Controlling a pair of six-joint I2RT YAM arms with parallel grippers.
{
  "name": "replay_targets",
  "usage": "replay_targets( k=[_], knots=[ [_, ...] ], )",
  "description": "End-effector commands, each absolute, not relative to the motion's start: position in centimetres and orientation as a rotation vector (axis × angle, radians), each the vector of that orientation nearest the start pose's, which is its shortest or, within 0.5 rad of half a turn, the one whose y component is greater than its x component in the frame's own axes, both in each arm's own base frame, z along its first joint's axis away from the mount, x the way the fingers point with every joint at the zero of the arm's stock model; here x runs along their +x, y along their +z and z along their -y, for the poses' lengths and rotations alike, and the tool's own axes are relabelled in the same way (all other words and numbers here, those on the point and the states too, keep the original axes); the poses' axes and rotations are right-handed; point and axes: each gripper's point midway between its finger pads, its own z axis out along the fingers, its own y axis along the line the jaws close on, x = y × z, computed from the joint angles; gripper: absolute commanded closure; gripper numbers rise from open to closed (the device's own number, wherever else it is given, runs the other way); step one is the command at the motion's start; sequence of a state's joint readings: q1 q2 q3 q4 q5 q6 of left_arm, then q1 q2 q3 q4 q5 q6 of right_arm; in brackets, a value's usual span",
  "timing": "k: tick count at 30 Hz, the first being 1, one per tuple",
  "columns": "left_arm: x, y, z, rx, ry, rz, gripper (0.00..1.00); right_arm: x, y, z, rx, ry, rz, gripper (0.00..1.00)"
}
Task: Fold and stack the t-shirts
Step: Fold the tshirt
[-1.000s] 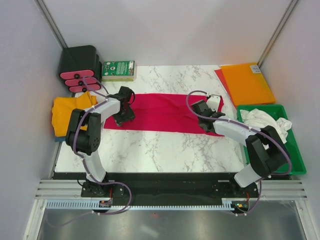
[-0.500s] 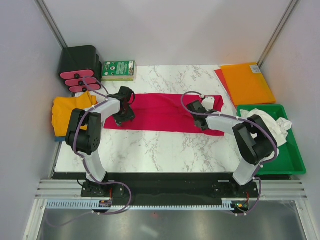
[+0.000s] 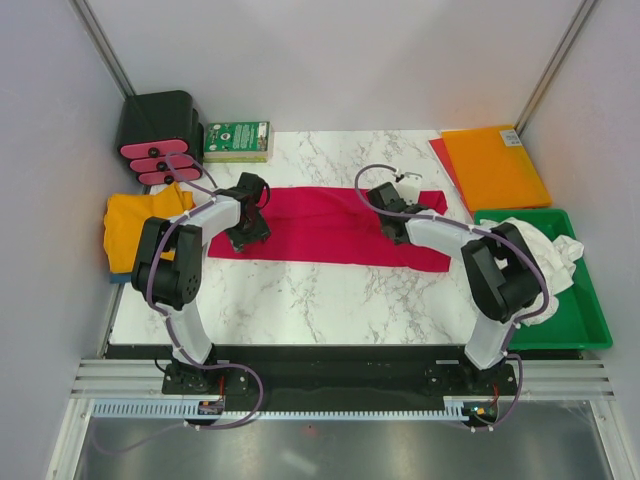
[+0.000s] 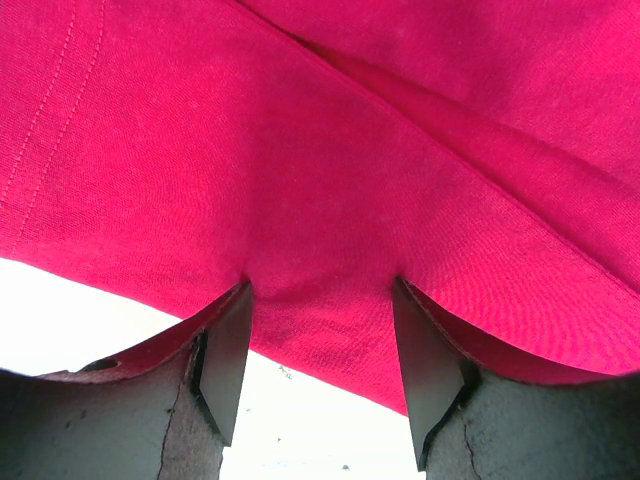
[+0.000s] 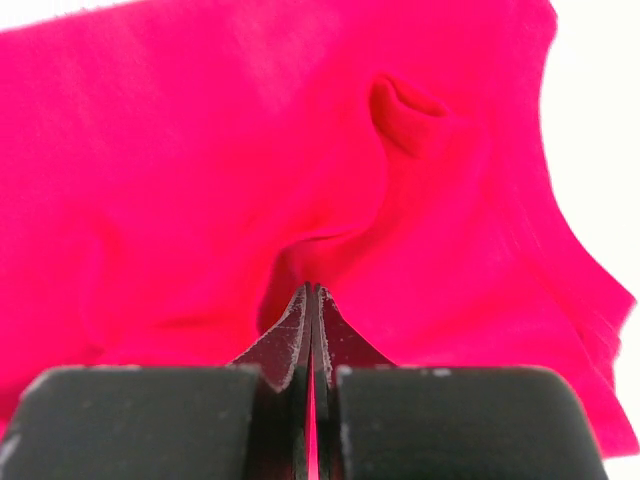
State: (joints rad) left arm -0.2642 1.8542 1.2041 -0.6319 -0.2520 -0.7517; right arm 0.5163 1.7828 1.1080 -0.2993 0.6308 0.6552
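- red shirt (image 3: 330, 225) lies flat as a long strip, left to right across the middle of the marble table (image 3: 330, 300), folded lengthwise; a fold line shows in the left wrist view
- left gripper (image 4: 320, 365): fingers (image 4: 225, 360) wide apart, down at the shirt's near edge, with the hem sagging into the gap between them; not clamped, cloth just lies across the opening
- in the top view this gripper sits on the left end of the strip
- right gripper (image 5: 312, 292): fingers pressed together with nothing between them, moving above the shirt; cloth puckers and bunches up right above the tips
- in the top view this gripper is on the right part of the strip, well in from the right end, arm reaching in from the right
- yellow shirt (image 3: 135, 222) is at the table's left edge, just beside the left arm, apart from the red one
- white shirt (image 3: 535, 245) is crumpled in the green tray (image 3: 590, 320) off the table's right side
- orange sheet (image 3: 495, 165) lies flat at the far right corner, beyond the tray
- black box (image 3: 155, 120) at the far left corner, green book (image 3: 237, 140) just beside it on its right
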Motion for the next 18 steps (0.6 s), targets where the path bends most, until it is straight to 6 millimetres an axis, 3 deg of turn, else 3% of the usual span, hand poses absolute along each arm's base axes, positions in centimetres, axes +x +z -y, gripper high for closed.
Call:
replay_targets(
  k=[1,8,12,17,18],
  knots=[
    [35.3,-0.6,8.7,-0.749,0.091,-2.716,0.36,42.8,6.3,-13.2,0.402,-0.259,-2.228,1.0],
    [35.0,-1.2,9.2,-0.737,0.096,-2.735,0.36,49.2,6.6,-15.8,0.416,-0.175,-2.193,1.0],
    [35.1,-1.3,9.2,-0.729,0.106,-2.729,0.36,51.6,7.7,-17.8,0.393,-0.074,-2.146,1.0],
    [35.3,-1.2,9.2,-0.725,0.105,-2.722,0.36,53.0,8.0,-20.1,0.318,0.102,-2.145,1.0],
    [35.4,-1.3,9.2,-0.722,0.104,-2.721,0.35,53.3,8.4,-20.2,0.318,0.121,-2.131,0.96]
  ],
)
